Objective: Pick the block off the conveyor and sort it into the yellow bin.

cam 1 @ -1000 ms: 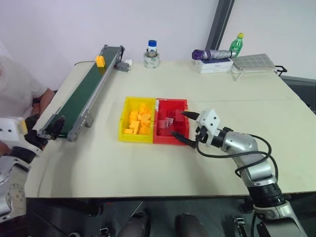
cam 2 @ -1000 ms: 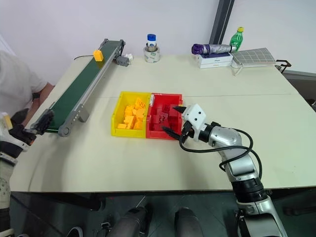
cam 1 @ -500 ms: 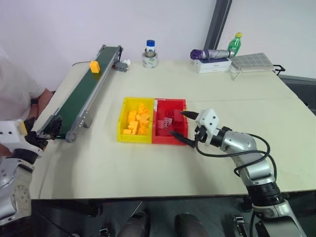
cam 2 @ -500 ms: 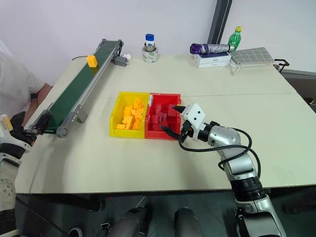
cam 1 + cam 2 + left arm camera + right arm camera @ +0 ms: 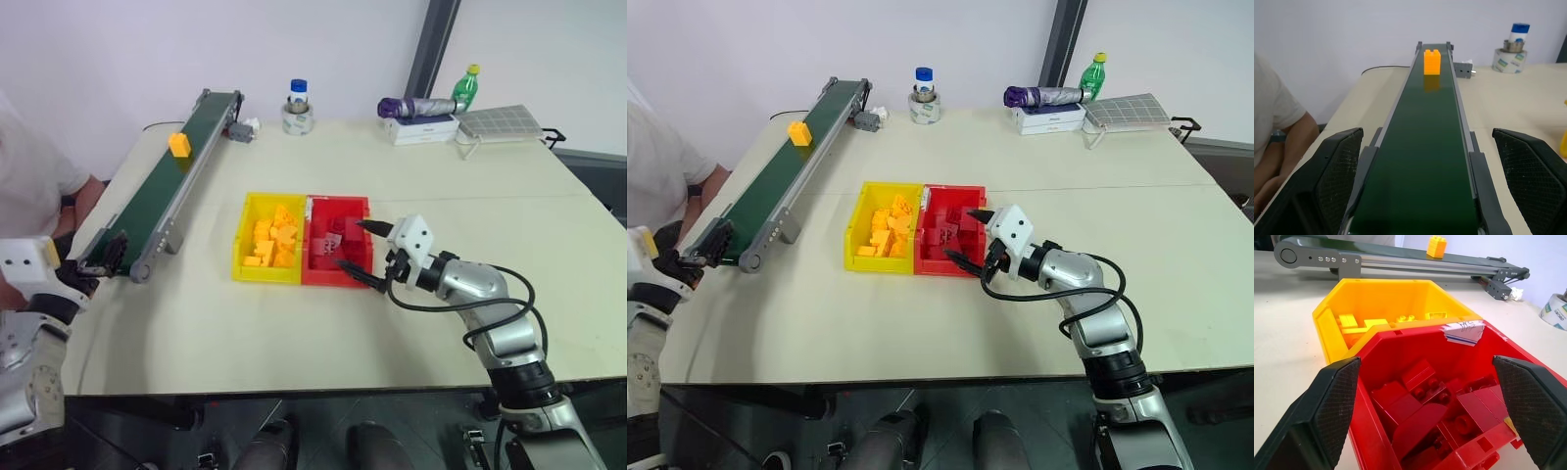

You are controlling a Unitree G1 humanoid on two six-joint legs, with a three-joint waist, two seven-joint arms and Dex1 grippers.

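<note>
**Waiting at the belt's end for the brick to arrive**

I have the left gripper (image 5: 1420,196) parked at the near end of the long dark-green conveyor belt in its grey metal frame (image 5: 167,191), at the lower left of the head view. Its two black fingers (image 5: 1332,181) stand wide apart, one on each side of the belt, with nothing between them. The small yellow-orange plastic brick (image 5: 179,144) sits upright on the belt in the upper left of the frame, nearer the far motor end than my gripper and well apart from it. In the left wrist view it stands in the upper centre, square on the belt's midline.

The right gripper (image 5: 364,253) hovers at the centre of the frame, over the near right edge of the red plastic tray of red bricks (image 5: 338,240), its fingers spread and empty. The bright yellow rectangular plastic bin (image 5: 266,240) touches the red tray's left side and already holds a heap of yellow pieces. A person's arm (image 5: 1288,142) shows at the left edge, beside the belt.

I judge this to be the pick step, not yet begun: the brick is ungrasped. Next I would close the left fingers on the brick once it lies between them, lift clear of the frame, then carry it right to the yellow bin, avoiding the red tray.
</note>
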